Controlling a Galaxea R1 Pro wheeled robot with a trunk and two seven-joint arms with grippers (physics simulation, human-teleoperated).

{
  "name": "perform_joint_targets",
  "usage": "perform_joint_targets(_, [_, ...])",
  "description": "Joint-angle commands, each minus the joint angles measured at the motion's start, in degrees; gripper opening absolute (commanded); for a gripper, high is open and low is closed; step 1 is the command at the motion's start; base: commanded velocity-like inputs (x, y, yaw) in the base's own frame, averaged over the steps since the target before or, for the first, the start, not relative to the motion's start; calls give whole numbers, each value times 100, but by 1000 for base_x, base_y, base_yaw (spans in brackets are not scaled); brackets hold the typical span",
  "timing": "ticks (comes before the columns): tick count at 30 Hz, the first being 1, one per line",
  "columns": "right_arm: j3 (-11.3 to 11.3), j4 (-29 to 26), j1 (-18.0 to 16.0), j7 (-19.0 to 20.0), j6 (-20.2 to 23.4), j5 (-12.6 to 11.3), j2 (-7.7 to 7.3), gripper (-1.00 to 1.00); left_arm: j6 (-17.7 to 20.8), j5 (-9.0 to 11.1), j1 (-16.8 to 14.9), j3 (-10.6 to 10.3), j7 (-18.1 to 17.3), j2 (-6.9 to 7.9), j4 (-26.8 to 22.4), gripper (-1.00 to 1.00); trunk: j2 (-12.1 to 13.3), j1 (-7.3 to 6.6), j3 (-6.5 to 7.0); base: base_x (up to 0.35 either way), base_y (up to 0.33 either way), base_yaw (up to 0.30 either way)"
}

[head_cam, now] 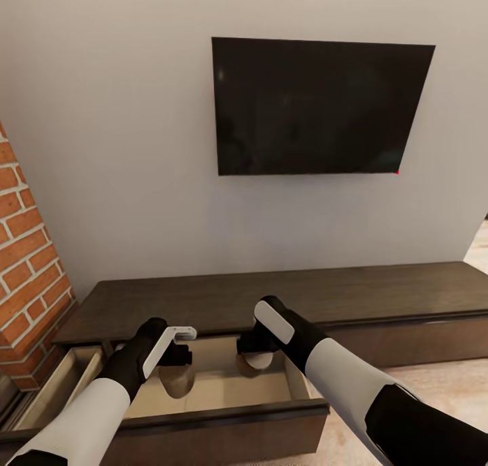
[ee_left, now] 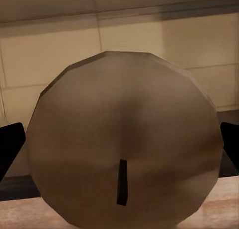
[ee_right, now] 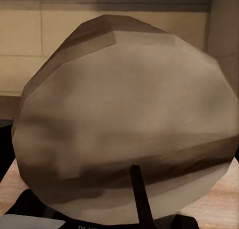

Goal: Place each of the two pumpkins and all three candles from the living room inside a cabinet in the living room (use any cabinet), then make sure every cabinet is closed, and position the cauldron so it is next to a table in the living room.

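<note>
Both arms reach over the cabinet's (head_cam: pixel 285 297) open drawer (head_cam: pixel 224 391); left gripper (head_cam: pixel 177 357) and right gripper (head_cam: pixel 256 347) each clasp 1 candle (ee_left: pixel 124 139), (ee_right: pixel 124 119), poised for dropping inside.

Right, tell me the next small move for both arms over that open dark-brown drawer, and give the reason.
Probably lower both a little, then open the grippers. The left gripper holds a stubby pale cream candle and the right gripper holds another cream candle, both already above the pale beige inside of the open drawer in the long dark-brown cabinet. How far they hang above the drawer floor is hard to tell.
</note>
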Motion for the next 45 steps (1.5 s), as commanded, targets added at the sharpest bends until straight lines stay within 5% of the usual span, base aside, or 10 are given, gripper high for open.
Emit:
perform_joint_targets(1, [23,-8,-7,-57,-5,-57,0,-100,11,56,-4,-19,42,4,-5,-100,-45,22,-24,0,0,0])
perform_joint_targets(18, [34,-27,-7,-49,-3,-64,0,-100,-188,57,-4,-19,34,4,3,-100,-727,395,-329,0,0,0])
perform_joint_targets(45, [34,-27,-7,-48,10,-66,0,-100,-216,65,-4,-37,23,4,5,-100,-727,395,-329,71,14,0])
